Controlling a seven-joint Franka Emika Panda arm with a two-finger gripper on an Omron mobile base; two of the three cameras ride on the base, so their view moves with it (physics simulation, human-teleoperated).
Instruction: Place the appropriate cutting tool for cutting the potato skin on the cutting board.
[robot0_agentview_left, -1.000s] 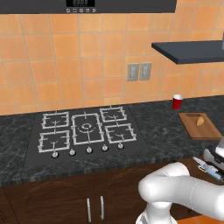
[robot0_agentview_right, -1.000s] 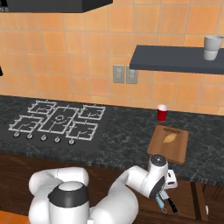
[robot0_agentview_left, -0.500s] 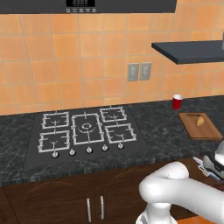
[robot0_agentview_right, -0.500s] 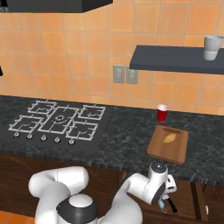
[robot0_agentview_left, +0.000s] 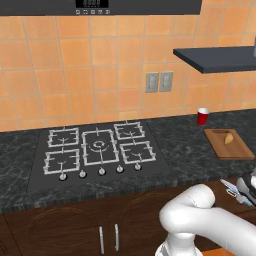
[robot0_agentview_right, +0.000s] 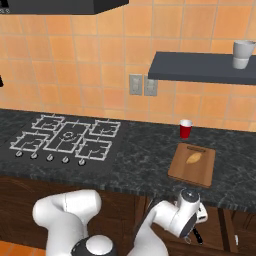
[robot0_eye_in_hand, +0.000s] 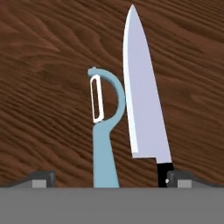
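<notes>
The dark speckled stone counter (robot0_agentview_right: 145, 150) runs under an orange tiled wall and carries a black gas cooktop with white grates (robot0_agentview_left: 97, 149) on its left part. A dark floating shelf (robot0_agentview_right: 200, 67) hangs above the right part of the counter and bears a pale grey mug (robot0_agentview_right: 243, 54).

The rectangular brown wooden cutting board (robot0_agentview_right: 192, 164) lies on the counter to the right of the cooktop. The small yellowish-tan oval potato (robot0_agentview_right: 194, 158) rests on the board. A small red cup (robot0_agentview_right: 185, 128) stands just behind the board, near the wall.

The gripper (robot0_eye_in_hand: 111, 179) is low, below the counter front edge at the right, over a dark-brown wood-grain surface (robot0_eye_in_hand: 48, 61). Its two dark fingertips (robot0_eye_in_hand: 40, 178) stand well apart, one at each side of the tools, and hold nothing.

The long silvery pointed knife with a black handle (robot0_eye_in_hand: 142, 100) lies on the wood surface. The light-blue peeler with a curved head and white blade (robot0_eye_in_hand: 105, 127) lies just beside it on the left, its head touching the knife blade edge. Both handles point toward the gripper. The peeler is well apart from the cutting board.
</notes>
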